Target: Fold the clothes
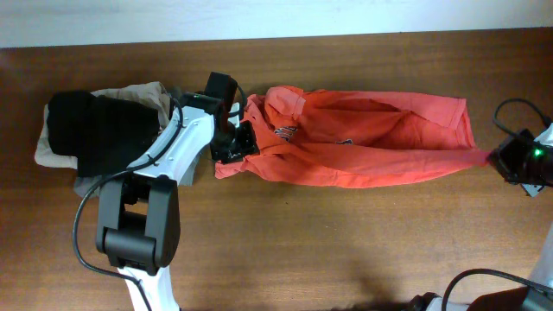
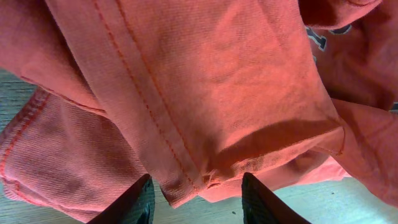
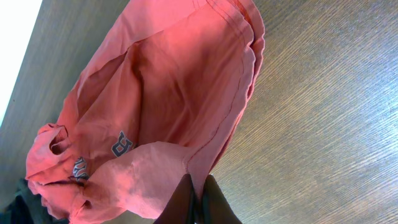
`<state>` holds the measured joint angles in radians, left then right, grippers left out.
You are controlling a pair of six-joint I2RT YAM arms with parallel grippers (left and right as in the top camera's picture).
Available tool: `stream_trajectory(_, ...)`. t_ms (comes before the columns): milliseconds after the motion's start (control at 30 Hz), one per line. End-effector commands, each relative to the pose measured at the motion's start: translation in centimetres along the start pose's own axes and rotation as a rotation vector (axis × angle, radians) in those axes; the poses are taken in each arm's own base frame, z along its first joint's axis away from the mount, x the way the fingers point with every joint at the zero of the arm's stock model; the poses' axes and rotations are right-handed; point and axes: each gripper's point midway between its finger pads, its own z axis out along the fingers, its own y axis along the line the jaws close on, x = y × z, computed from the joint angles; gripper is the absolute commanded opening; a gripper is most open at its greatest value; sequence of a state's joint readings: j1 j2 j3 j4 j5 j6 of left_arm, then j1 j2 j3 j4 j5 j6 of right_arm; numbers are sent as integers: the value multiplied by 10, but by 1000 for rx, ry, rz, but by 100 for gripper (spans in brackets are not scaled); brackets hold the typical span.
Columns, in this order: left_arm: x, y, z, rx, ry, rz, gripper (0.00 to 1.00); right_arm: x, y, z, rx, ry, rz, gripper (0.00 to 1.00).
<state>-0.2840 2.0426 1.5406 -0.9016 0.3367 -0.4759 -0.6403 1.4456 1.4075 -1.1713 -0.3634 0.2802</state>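
Observation:
The red-orange T-shirt (image 1: 363, 138) lies stretched left to right across the middle of the table, bunched and wrinkled, with dark lettering showing near its left end. My left gripper (image 1: 233, 145) is at the shirt's left end; in the left wrist view its fingers (image 2: 196, 199) are open, with a hemmed fold of the shirt (image 2: 205, 93) hanging between them. My right gripper (image 1: 501, 158) is at the far right, shut on the shirt's right corner; the right wrist view shows its fingers (image 3: 198, 196) pinching the shirt's (image 3: 168, 106) hem.
A pile of black, beige and grey folded garments (image 1: 95, 130) sits at the left, beside the left arm. The brown wooden table (image 1: 346, 250) shows bare in front of the shirt. A white wall edge runs along the back.

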Motion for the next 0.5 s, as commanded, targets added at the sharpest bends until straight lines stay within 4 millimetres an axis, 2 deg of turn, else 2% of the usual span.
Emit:
stream_trajectory(0, -1, 11, 4, -44, -3, -49, 46, -3, 2, -2, 5, -10, -11, 4)
stream_trajectory(167, -5, 10, 4, -42, -23, -52, 45, -3, 2, -2, 6, -10, -11, 4)
stream_trajectory(300, -14, 5, 4, -21, -58, -39, 31, -3, 2, -2, 6, -10, -11, 4)
stream_trajectory(467, -13, 7, 5, -24, -50, -46, 27, -3, 2, -2, 6, -9, -11, 4)
